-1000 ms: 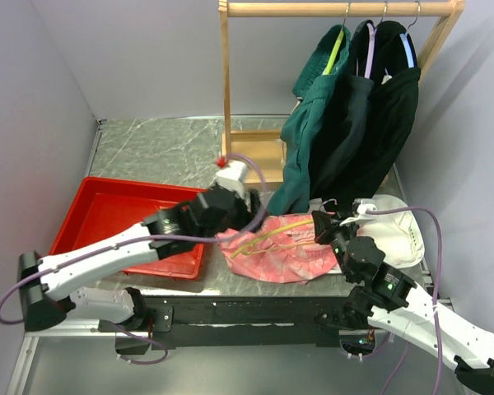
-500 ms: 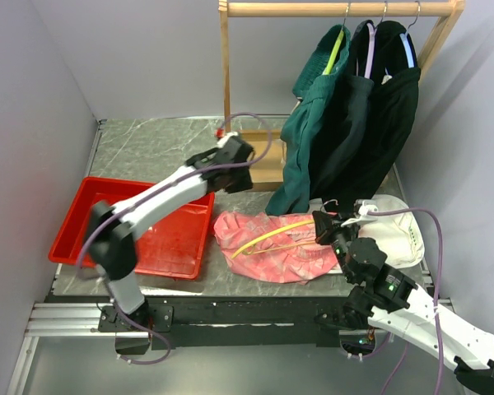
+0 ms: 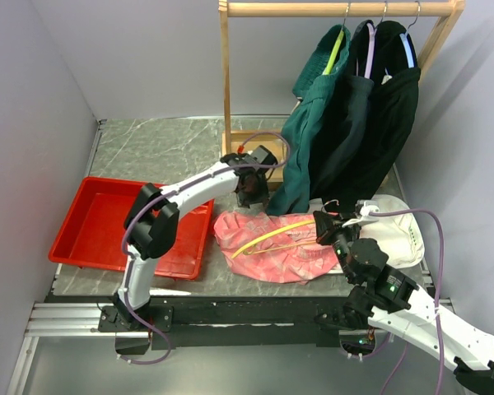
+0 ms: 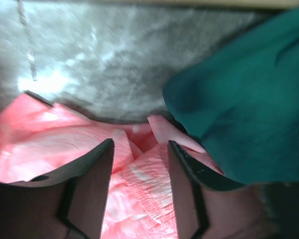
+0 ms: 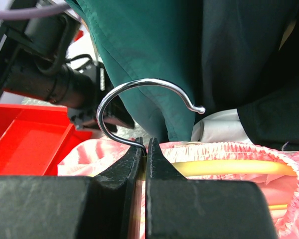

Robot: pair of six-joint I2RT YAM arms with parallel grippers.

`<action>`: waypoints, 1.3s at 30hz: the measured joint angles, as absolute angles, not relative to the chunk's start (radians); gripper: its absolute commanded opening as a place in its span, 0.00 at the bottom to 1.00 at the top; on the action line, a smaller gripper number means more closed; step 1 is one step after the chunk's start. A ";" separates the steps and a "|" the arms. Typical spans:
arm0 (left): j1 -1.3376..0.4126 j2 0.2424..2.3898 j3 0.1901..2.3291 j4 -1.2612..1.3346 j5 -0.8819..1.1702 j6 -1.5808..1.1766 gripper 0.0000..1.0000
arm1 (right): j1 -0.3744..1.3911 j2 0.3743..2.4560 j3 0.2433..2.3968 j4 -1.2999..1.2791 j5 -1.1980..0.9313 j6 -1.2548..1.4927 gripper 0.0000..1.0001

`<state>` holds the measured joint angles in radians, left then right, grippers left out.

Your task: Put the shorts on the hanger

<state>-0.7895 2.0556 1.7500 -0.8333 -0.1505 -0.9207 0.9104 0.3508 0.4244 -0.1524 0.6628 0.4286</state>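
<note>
The shorts (image 3: 280, 251) lie crumpled on the worktop (image 3: 165, 156), just right of the red tray (image 3: 99, 222). The yellow hanger (image 3: 267, 236) lies across them. The right gripper (image 5: 145, 145) is pressed together on the hanger at the foot of its metal hook (image 5: 139, 87). The left gripper (image 4: 139, 149) hangs over the far edge of the shorts, its 2 fingers spread with nothing between them, close beside the hem of a dark green garment (image 4: 249, 94).

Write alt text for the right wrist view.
The right claw is shut on the yellow hanger just below its metal hook, over the pink shorts. Behind hang dark green garments; a red tray lies at left.
</note>
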 measured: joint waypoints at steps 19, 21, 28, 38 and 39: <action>-0.844 2.023 1.567 -0.770 -0.119 -0.972 0.23 | 0.910 0.351 0.424 -0.153 0.662 0.429 0.00; -0.844 1.980 1.527 -0.757 -0.116 -0.974 0.19 | 0.912 0.351 0.424 -0.154 0.662 0.429 0.00; -0.844 1.831 1.461 -0.725 -0.117 -0.985 0.11 | 0.912 0.354 0.429 -0.164 0.667 0.434 0.00; -0.844 1.569 1.180 -0.529 -0.066 -0.981 0.01 | 0.912 0.427 0.551 -0.293 0.754 0.521 0.00; -0.846 1.536 1.148 -0.504 -0.057 -0.979 0.01 | 0.912 0.443 0.570 -0.311 0.767 0.533 0.00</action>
<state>-0.8463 1.5360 1.1477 -0.5037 -0.0570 -0.9791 0.9123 0.4427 0.5701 -0.3107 0.7666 0.5335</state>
